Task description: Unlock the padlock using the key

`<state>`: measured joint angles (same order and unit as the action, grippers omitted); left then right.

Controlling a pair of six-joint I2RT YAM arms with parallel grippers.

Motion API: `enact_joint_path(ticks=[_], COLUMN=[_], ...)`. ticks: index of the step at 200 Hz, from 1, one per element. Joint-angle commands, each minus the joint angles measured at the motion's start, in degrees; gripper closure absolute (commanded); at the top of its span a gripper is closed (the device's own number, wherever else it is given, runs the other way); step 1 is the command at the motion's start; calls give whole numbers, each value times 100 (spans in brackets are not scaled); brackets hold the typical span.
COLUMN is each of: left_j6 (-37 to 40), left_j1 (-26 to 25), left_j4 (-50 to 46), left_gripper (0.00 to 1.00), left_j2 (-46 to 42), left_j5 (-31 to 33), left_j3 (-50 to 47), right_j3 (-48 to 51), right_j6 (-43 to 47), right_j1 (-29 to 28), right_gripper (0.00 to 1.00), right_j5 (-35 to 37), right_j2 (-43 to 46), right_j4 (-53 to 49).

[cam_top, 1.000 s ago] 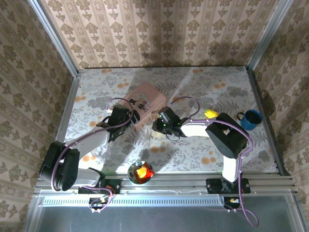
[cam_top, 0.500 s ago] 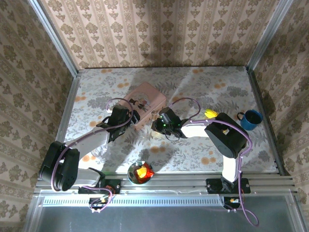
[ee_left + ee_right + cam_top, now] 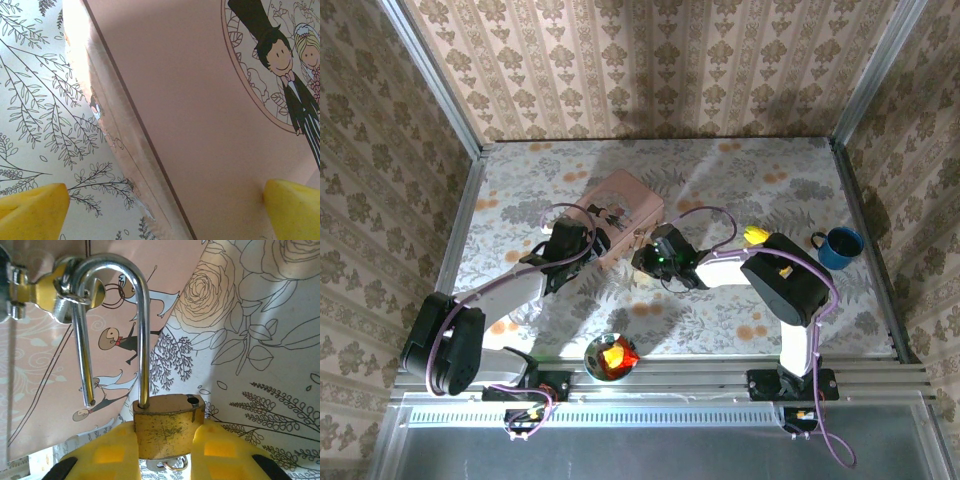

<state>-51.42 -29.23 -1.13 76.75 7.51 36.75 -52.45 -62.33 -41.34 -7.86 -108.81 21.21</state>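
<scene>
The brass padlock (image 3: 167, 427) is pinched between my right gripper's (image 3: 167, 452) yellow fingers (image 3: 107, 455). Its steel shackle (image 3: 142, 315) is sprung: one leg sits in the body, and the free leg hangs outside, threaded through the brass hasp (image 3: 45, 290) of the pink box (image 3: 40, 390). A thin wire ring (image 3: 172, 466) peeks out under the lock body; the key itself is hidden behind it. From above, the right gripper (image 3: 642, 255) meets the pink box (image 3: 620, 205) about midway along its right-hand side. My left gripper (image 3: 164, 207) stands open, straddling the box's (image 3: 200, 100) edge.
A blue mug (image 3: 840, 245) stands at the right edge of the table. A yellow banana-shaped object (image 3: 755, 235) lies beside the right arm. A bowl holding something red and orange (image 3: 611, 357) sits at the front between the arm bases.
The right gripper has crept slightly left toward the box with the padlock. The left arm has not visibly moved.
</scene>
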Motion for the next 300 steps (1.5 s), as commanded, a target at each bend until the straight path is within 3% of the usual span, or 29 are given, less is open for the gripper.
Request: enact_joint_path(ticks=[1,105,300], left_j6=[93,94,79], left_j1=[-47,-22,119], left_j4=[-548,-539,-548], left_gripper=[0,0,0], left_j2=[53,179,279], left_j5=[-154,-187,-259], left_j3=[-204,-229,-283], right_j3=[82,37,7], right_j6=[-204,-588,-646], right_j1=[115,233,399], right_gripper=[100,100,100], right_j5=[140,21,175], right_j2=[-70,-382,-338], right_j4=[798,1486,1581])
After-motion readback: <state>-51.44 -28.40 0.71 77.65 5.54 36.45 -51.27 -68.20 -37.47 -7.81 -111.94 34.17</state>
